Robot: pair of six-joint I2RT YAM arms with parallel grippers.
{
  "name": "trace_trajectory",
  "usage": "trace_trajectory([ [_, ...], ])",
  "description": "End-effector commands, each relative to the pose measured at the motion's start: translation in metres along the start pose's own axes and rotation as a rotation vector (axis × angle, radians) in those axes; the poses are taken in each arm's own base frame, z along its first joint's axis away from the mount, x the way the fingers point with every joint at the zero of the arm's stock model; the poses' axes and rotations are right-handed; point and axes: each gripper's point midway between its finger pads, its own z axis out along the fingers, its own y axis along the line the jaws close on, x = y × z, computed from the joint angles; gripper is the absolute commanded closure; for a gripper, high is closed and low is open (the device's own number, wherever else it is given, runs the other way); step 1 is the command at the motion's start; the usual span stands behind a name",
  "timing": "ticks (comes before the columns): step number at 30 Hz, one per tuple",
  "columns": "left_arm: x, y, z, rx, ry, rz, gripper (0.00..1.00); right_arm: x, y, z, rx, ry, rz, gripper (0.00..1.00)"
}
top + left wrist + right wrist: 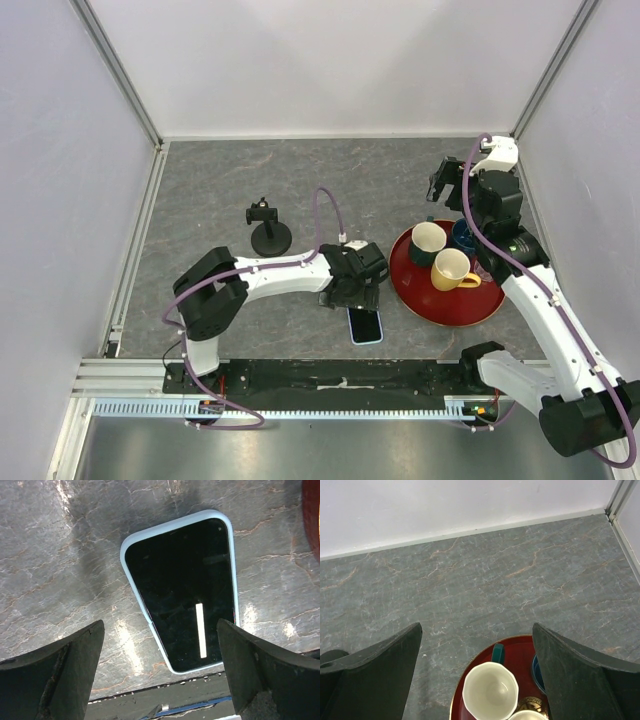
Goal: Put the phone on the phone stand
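The phone (366, 325) lies flat, screen up, near the table's front edge. It has a black screen and pale blue rim, seen close in the left wrist view (182, 587). My left gripper (353, 293) hovers just above its far end, open and empty, with the phone's near part between the spread fingers (60, 675). The phone stand (267, 230) is a black disc base with a post and clamp, standing upright left of centre. My right gripper (443, 182) is open and empty, raised at the back right above the tray's far edge.
A red round tray (405, 280) at the right holds a dark green cup with a white inside (428, 240), a yellow mug (452, 269) and a dark blue cup (463, 235); the tray (520, 655) and green cup (490, 690) show in the right wrist view. White walls enclose the table.
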Motion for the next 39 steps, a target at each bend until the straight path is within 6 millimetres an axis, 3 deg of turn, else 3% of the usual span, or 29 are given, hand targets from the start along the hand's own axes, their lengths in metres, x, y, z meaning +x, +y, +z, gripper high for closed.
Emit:
trace_trajectory([
  [1, -0.001, -0.020, -0.002, 0.022, 0.007, -0.037, 0.00, -0.009, 0.005, 0.000, -0.025, -0.032, 0.006, 0.02],
  [16, 0.009, -0.040, 0.019, 0.046, 0.060, -0.028, 0.00, -0.009, 0.007, -0.001, -0.034, -0.029, 0.006, 0.02],
  [29, 0.017, -0.011, 0.036, -0.154, 0.077, -0.155, 0.01, -0.005, 0.008, 0.002, -0.043, -0.016, -0.001, 0.02],
  [39, 0.024, 0.011, 0.050, -0.310, 0.066, -0.151, 0.04, -0.003, 0.010, 0.004, -0.047, -0.008, -0.002, 0.02],
])
